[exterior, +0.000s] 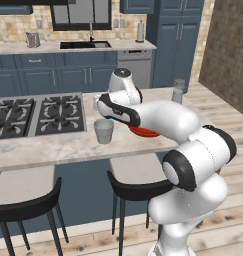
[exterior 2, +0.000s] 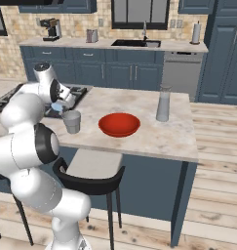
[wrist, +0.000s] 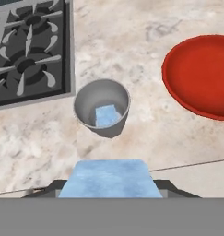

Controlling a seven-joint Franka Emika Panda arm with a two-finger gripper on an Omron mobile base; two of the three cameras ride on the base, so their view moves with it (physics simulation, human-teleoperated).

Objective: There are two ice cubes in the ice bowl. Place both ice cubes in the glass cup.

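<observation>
— Where did things stand on the counter [exterior 2: 154, 132]?
— The red bowl [exterior 2: 119, 124] sat right of the cup [exterior 2: 71, 121], apart from it, with the stove [wrist: 28, 50] on the cup's far left.
— And the ice?
— One cube [wrist: 107, 115] lay inside the cup. The gripper [wrist: 111, 184] hung above the cup, nearer the counter's edge, clamped on the other cube [wrist: 109, 179].

A gas stove [exterior: 38, 114] is set into the tabletop's [exterior 2: 139, 132] left end, a grey pitcher [exterior 2: 163, 103] stands near its far right edge, and two black stools [exterior: 135, 187] sit beneath its near edge.
</observation>
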